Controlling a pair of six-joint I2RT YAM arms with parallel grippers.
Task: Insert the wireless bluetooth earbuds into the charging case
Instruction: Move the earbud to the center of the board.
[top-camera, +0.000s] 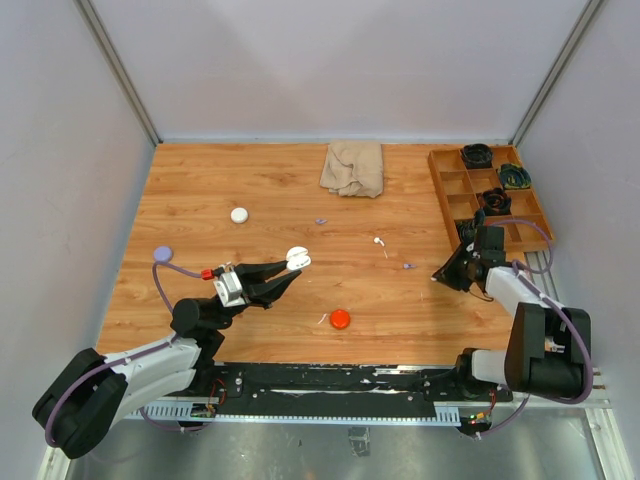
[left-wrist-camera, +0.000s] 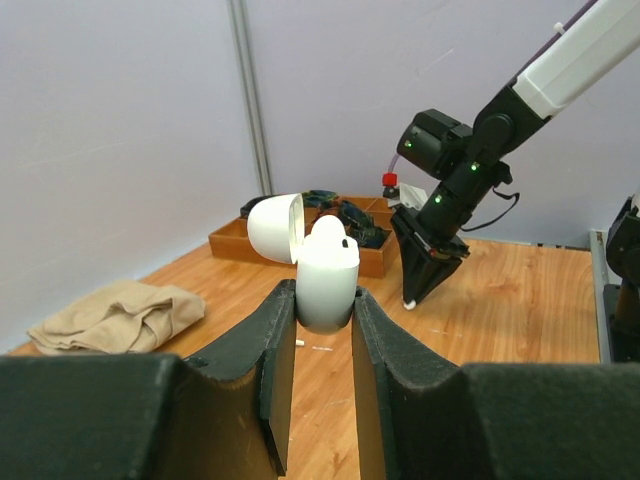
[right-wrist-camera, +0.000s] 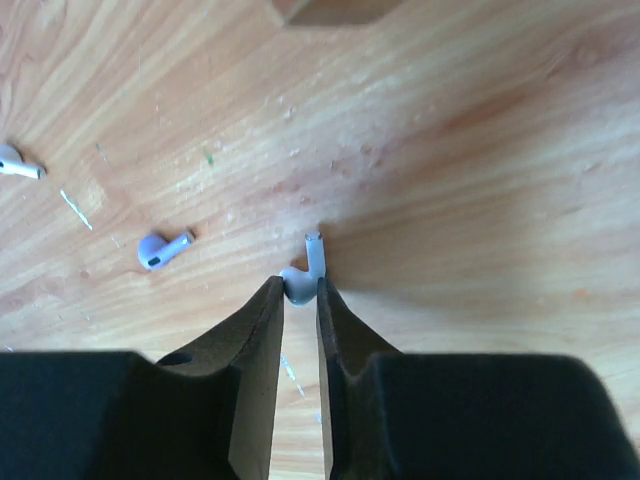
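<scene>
Charging case (left-wrist-camera: 328, 270) sits clamped in the left gripper (top-camera: 293, 271), lid flipped open (raised off the table (top-camera: 300, 190)). Right gripper (right-wrist-camera: 298, 292) pinches a white earbud (right-wrist-camera: 314, 258) at its fingertips, stem poking out, near the tray (top-camera: 440, 190).

"What is the table (top-camera: 250, 180) made of?"
"Wood grain, smooth, with a faint sheen. The charging case (left-wrist-camera: 328, 275) and white earbud (right-wrist-camera: 313, 252) are glossy plastic."
"And at the far edge?"
"Soft, crumpled beige cloth (top-camera: 353, 167). The corner tray (top-camera: 440, 182) is matt wood."
</scene>
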